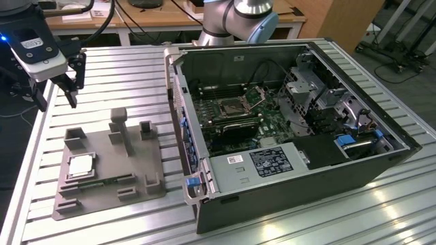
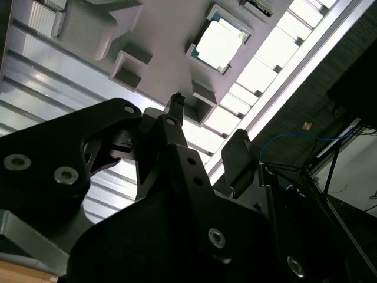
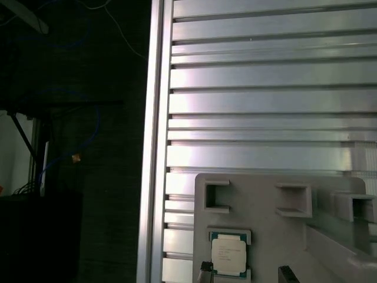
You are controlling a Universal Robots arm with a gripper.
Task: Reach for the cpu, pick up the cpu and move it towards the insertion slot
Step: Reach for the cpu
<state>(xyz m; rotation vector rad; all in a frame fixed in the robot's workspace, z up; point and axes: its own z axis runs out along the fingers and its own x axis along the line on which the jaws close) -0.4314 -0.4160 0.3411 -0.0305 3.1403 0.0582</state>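
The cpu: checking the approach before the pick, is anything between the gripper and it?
Nothing visible does. The cpu lies uncovered in the grey tray; the open gripper hangs above the table beyond the tray, whose upright blocks stand beside the cpu.

A grey tray lies beside an open computer case (lid off) on a slatted table.

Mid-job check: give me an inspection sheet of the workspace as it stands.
Surface: slatted metal table carrying grey tray and open computer case.
Job's things: cpu lying in the tray's recess; insertion slot on the motherboard inside the case.
Clutter: nothing seen.
Grippers: gripper open, holding nothing, over the table beyond the tray, apart from the cpu.
Cables: blue cable off the table's edge; black cable above the gripper.
Surroundings: wooden desk behind.
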